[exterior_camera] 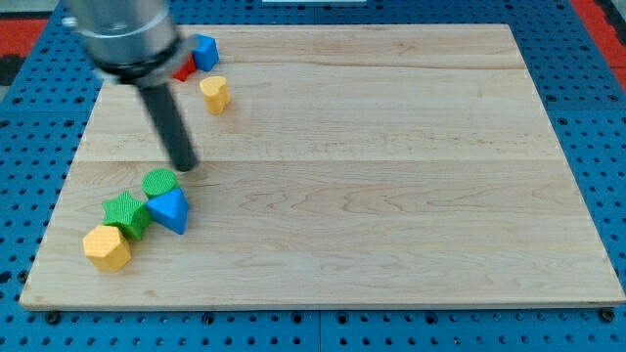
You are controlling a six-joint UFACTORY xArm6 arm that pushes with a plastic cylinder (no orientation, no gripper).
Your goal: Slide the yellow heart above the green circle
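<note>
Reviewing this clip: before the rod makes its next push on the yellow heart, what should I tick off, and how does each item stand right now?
1. My tip visible: ok, its end sits just above the green circle block.
2. Yellow heart block found: ok, near the wooden board's top-left part, up and right of my tip.
3. Tip touching the heart: not ok, they are apart.
4. Heart already above the circle: not ok, it lies well above and to the right.
5. Heart free to move: cannot tell; the blue block and red block sit close above it.
6. Circle undisturbed: cannot tell; it touches the blue triangular block.
</note>
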